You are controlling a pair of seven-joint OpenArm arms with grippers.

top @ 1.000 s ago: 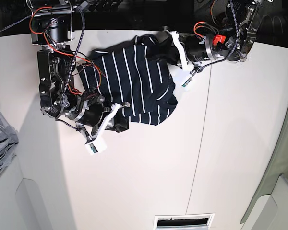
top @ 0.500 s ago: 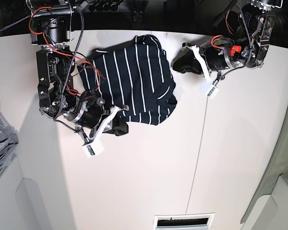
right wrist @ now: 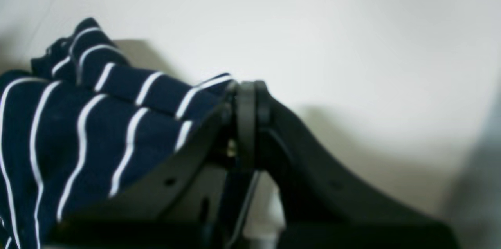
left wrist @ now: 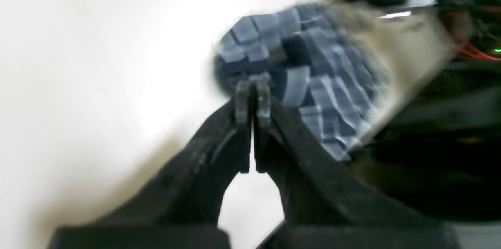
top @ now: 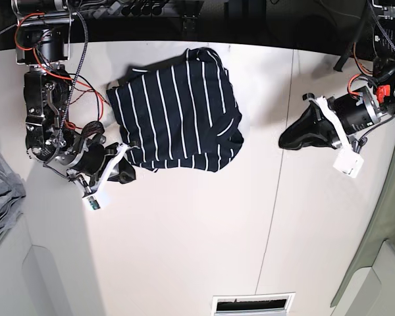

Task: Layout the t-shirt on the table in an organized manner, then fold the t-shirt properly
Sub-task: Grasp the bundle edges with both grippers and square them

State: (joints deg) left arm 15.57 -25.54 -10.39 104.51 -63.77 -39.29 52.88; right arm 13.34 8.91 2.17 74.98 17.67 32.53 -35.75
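Observation:
The dark navy t-shirt (top: 178,112) with thin white stripes lies partly spread at the back of the white table (top: 204,230). My right gripper (top: 124,172) is at its near left corner, shut and empty above the hem. In the right wrist view the striped cloth (right wrist: 78,123) runs up to the closed fingertips of that gripper (right wrist: 250,88). My left gripper (top: 284,141) is shut over bare table, well to the right of the shirt and apart from it. The left wrist view is blurred: the closed gripper (left wrist: 253,92) has the shirt (left wrist: 313,65) lying beyond it, with nothing seen between the fingers.
A plain grey cloth (top: 1,197) hangs at the left edge. A thin dark seam (top: 278,171) crosses the table to the right of the shirt. A vent slot (top: 251,304) sits at the front edge. The dark back edge holds both arm bases and cables.
My left arm swung right, away from the shirt's right shoulder, with its jaws shut. My right arm moved left, leaving the shirt where it was.

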